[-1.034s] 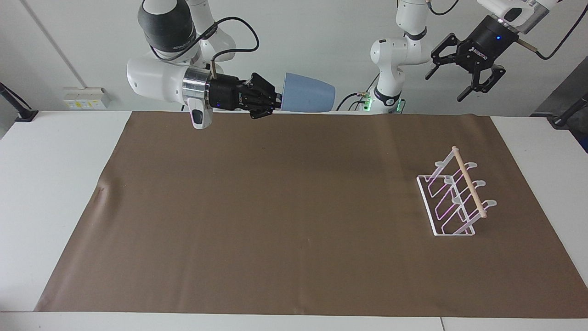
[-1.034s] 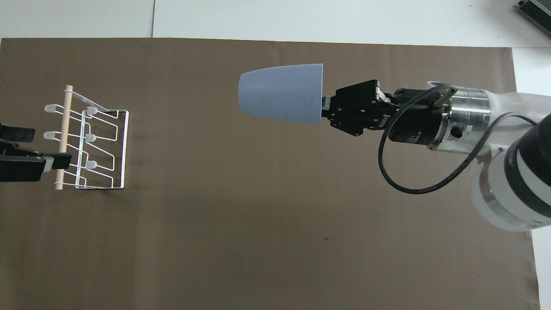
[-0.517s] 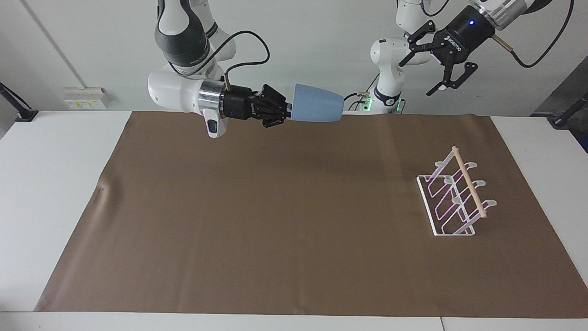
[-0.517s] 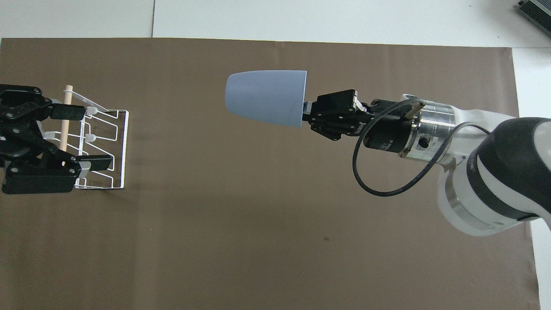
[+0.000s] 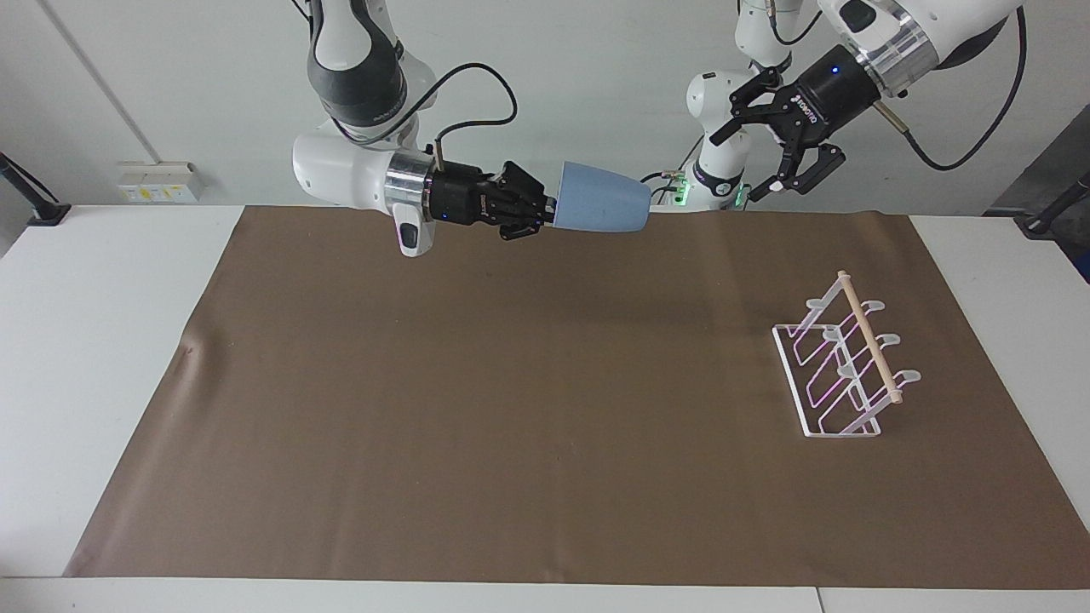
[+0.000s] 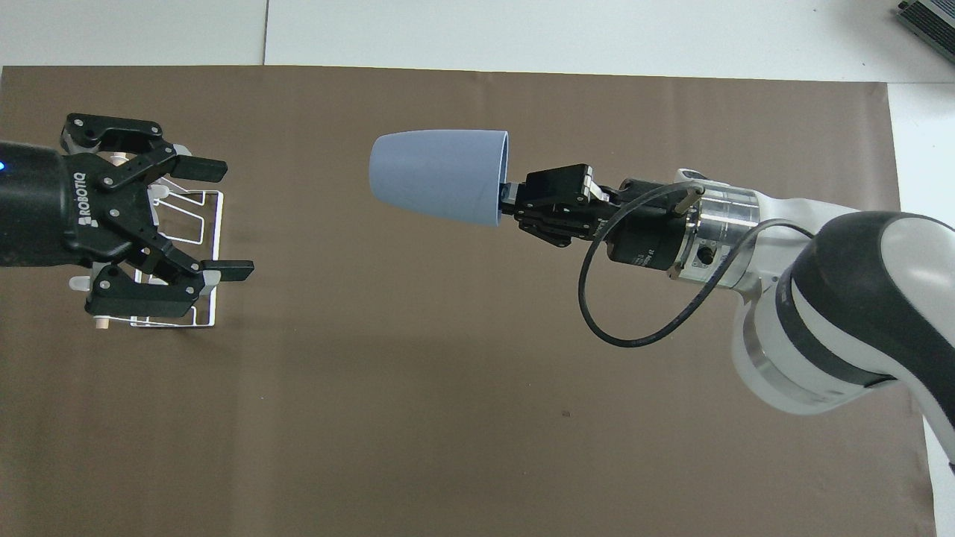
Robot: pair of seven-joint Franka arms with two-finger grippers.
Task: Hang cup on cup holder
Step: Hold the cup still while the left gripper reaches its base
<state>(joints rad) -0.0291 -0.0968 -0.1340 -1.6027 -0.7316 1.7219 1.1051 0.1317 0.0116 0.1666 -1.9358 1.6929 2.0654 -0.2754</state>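
- The right gripper [image 5: 545, 209], clamped on the rim of the light-blue tapered plastic cup [image 5: 601, 209], holds it sideways in the air above the brown paper mat [image 5: 511, 400], base pointing toward the left gripper [image 5: 779, 166].
- The left gripper hangs spread and empty, high over the white wire cup holder with its wooden dowel [image 5: 843, 366].
- This looks like a mid-air handover: the left fingers should probably close around the cup's narrow base before the right lets go.
- The rack's prongs carry nothing; whether anything is inside the cup cannot be seen.
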